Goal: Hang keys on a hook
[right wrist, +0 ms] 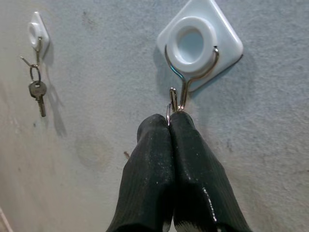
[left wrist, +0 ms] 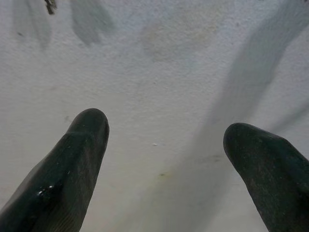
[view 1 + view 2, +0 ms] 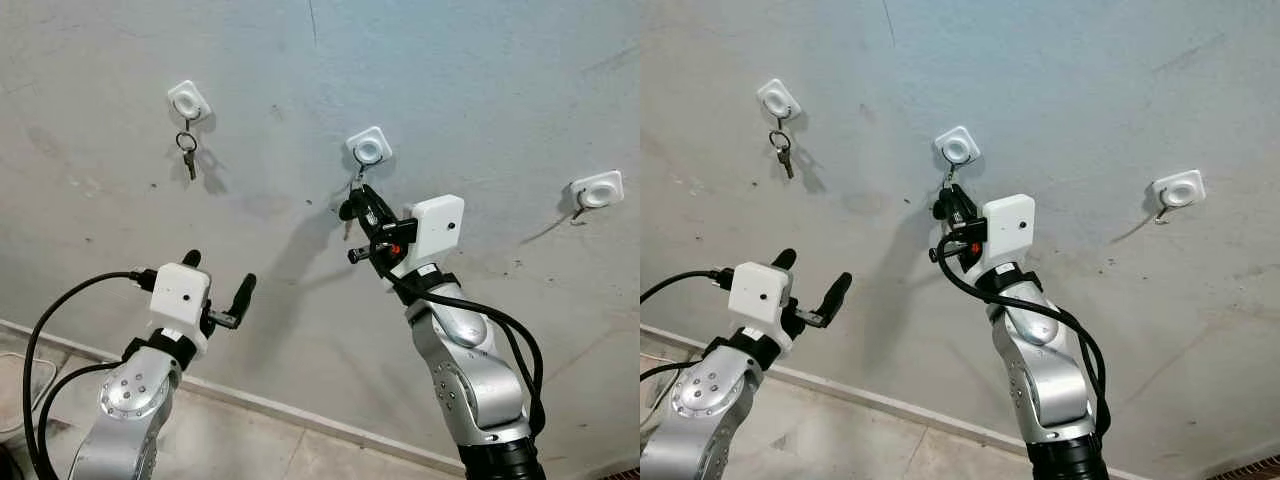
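Right gripper (image 1: 169, 126) is raised against the wall (image 3: 480, 80), fingers pressed together on a thin metal key ring (image 1: 168, 112); the ring's top edge pokes out between the fingertips, touching or just beside the wire tip of the middle hook (image 1: 199, 46). The keys themselves are hidden behind the fingers, apart from a small dark piece hanging below the gripper in the left eye view. Judgement: pinching the ring near its top leaves the loop standing free above the fingertips, so that it can be threaded over the upturned wire. Whether the ring is over the wire or only beside it, I cannot tell.

Left gripper (image 3: 222, 290) is held lower on the wall, towards its left side, fingers spread wide with nothing between them. Its wrist view faces bare plaster. Judgement: idle, parked clear of the working arm.

Count:
- Hooks on the wall: three, white square pads each with a wire hook: left hook (image 3: 188, 100), middle hook, right hook (image 3: 598, 190).
- Key sets: two. One hanging key (image 3: 188, 160) sits on the left hook; one is in the right gripper.
- The right hook carries nothing.
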You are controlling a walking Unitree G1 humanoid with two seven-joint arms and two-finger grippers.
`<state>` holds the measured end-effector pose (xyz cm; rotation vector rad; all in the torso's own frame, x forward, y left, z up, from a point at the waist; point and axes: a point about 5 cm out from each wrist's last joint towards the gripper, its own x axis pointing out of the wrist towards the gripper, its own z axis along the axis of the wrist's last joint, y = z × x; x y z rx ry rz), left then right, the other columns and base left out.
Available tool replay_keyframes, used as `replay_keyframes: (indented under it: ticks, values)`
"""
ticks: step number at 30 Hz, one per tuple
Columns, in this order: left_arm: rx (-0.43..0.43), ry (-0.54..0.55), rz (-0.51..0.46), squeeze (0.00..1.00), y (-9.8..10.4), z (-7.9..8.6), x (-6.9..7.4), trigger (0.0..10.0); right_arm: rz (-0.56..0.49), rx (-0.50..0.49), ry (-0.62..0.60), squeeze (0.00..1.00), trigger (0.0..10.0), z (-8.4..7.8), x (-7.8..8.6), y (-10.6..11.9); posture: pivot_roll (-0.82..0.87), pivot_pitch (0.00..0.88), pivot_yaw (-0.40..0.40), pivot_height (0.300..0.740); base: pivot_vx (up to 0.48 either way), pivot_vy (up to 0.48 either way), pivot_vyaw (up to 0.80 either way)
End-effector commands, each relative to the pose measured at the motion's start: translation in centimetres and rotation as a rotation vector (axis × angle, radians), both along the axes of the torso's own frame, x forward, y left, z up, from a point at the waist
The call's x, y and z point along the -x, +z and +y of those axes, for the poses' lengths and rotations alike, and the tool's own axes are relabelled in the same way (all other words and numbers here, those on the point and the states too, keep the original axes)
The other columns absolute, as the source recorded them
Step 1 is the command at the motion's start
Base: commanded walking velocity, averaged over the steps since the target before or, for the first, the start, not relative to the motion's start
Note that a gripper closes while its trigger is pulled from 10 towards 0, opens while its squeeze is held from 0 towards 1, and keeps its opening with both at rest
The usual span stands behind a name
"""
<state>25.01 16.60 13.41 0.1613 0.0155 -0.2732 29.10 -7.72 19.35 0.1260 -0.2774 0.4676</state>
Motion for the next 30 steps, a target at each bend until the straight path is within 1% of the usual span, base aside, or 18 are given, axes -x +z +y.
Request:
replay_keyframes:
  ticks: [1, 4, 7, 12, 17, 22, 25, 30]
  values:
    - [0.016, -0.035, 0.012, 0.00, 0.0, -0.7, 0.0, 10.0, -0.025, -0.012, -0.023, 0.00, 10.0, -0.3, -0.3, 0.6, 0.23, 0.000, -0.088, 0.740, 0.000, 0.000, 0.00]
    - [0.020, -0.064, -0.007, 0.00, 0.5, -1.1, -0.1, 10.0, -0.034, -0.037, -0.022, 0.00, 10.0, -0.3, -0.3, 0.9, 0.23, 0.000, -0.088, 0.740, 0.000, 0.000, 0.00]
    - [0.023, -0.067, -0.010, 0.00, 0.7, -1.3, -0.3, 10.0, -0.046, -0.050, -0.009, 0.00, 10.0, -0.4, -0.3, 1.3, 0.23, 0.000, -0.087, 0.740, 0.000, 0.000, 0.00]
    - [0.022, -0.068, -0.011, 0.00, 0.7, -1.3, -0.3, 10.0, -0.065, -0.059, 0.010, 0.00, 10.0, -0.7, 0.0, 1.8, 0.23, 0.000, -0.086, 0.740, 0.000, 0.000, 0.00]
    - [0.027, -0.070, -0.006, 0.00, 0.6, -1.4, -0.3, 10.0, -0.060, -0.064, -0.004, 0.00, 10.0, -1.2, 0.0, 1.8, 0.23, 0.000, -0.084, 0.740, 0.000, 0.000, 0.00]
    - [0.056, -0.099, -0.008, 0.00, 0.9, -1.9, -0.3, 10.0, -0.021, -0.090, -0.004, 0.00, 10.0, -1.0, -0.3, 1.3, 0.22, 0.000, -0.082, 0.740, 0.000, 0.000, 0.00]
    - [0.081, -0.126, -0.015, 0.00, 1.3, -2.1, -0.3, 10.0, 0.029, -0.110, 0.012, 0.00, 10.0, -0.5, -0.4, 0.6, 0.22, 0.000, -0.082, 0.740, 0.000, 0.000, 0.00]
    - [0.091, -0.135, -0.018, 0.00, 1.5, -2.2, -0.2, 10.0, 0.072, -0.123, 0.028, 0.00, 10.0, -0.3, -0.4, 0.0, 0.23, 0.000, -0.086, 0.740, 0.000, 0.000, 0.00]
